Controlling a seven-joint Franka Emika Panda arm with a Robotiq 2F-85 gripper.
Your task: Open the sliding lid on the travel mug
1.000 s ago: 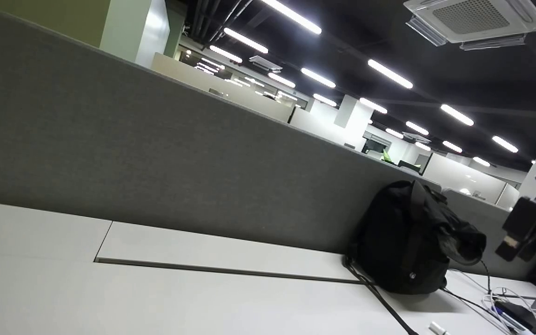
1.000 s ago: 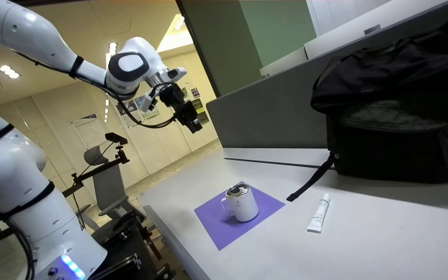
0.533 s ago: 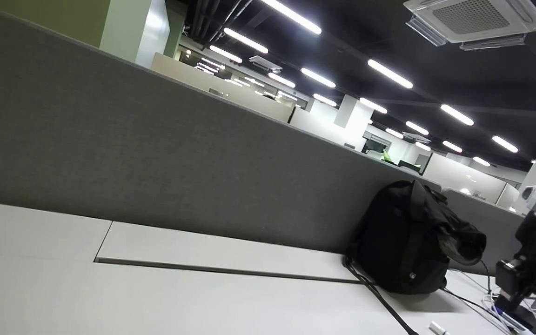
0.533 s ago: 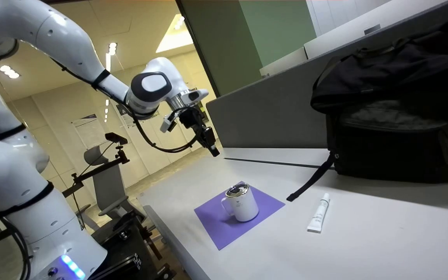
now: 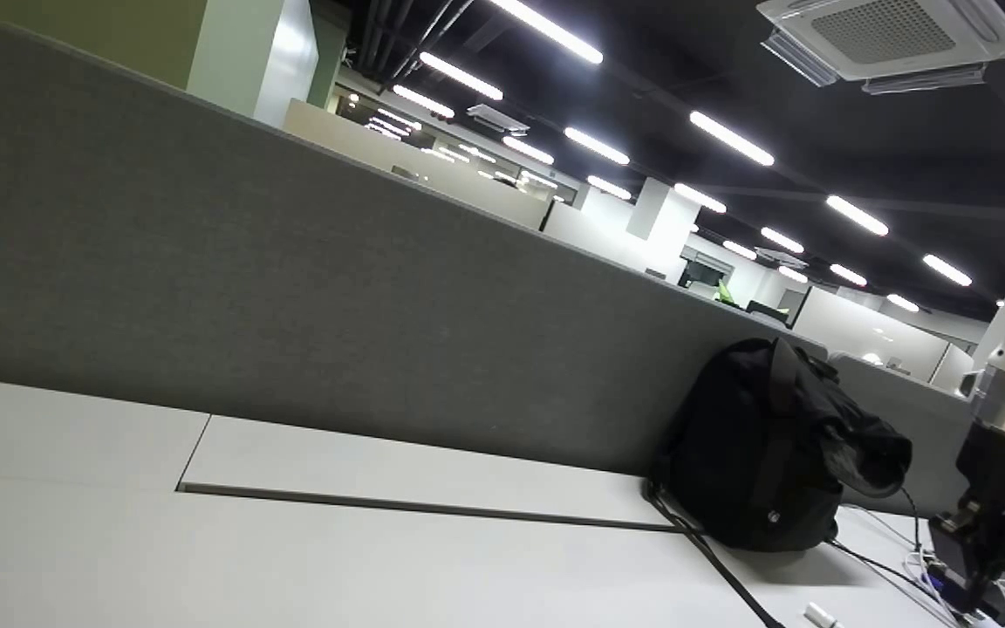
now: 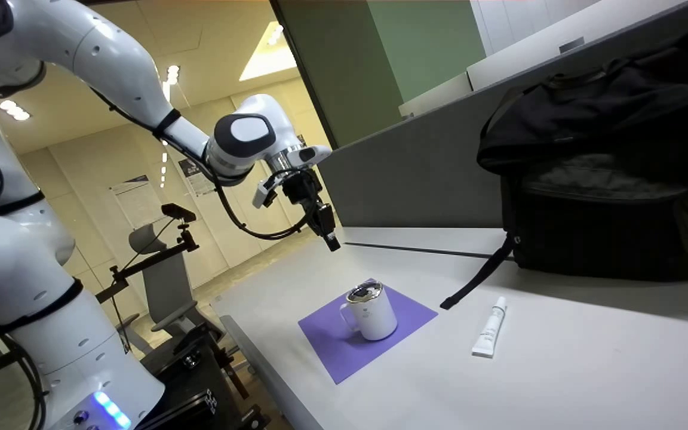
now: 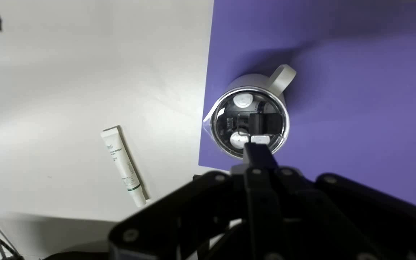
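Note:
The white travel mug point(image 6: 375, 318) stands upright on a purple sheet point(image 6: 335, 352), with its handle point(image 7: 282, 78) turned to the upper right in the wrist view. Its round clear lid point(image 7: 223, 124) has a shiny rim and carries a black sliding piece point(image 7: 265, 124) on its right half, beside a thin rectangular outline. My gripper point(image 7: 258, 148) is shut with nothing between its fingertips, which overlap the lid's lower edge in the wrist view. In an exterior view the gripper point(image 6: 333, 243) hangs tilted above the desk, clear of the mug. The mug is out of view in an exterior view where the gripper point(image 5: 978, 595) shows at right.
A white tube point(image 6: 489, 328) lies on the desk point(image 6: 559, 382) beside the sheet. A black backpack point(image 6: 607, 197) with a trailing strap point(image 6: 476, 280) leans at the grey partition point(image 6: 421, 185) along the back. Cables point(image 5: 891, 586) lie past the backpack point(image 5: 755, 453).
The arm has moved down and to the right in an exterior view, bringing the gripper closer to the mug. Its fingers have come together. Mug, sheet and tube have stayed in place.

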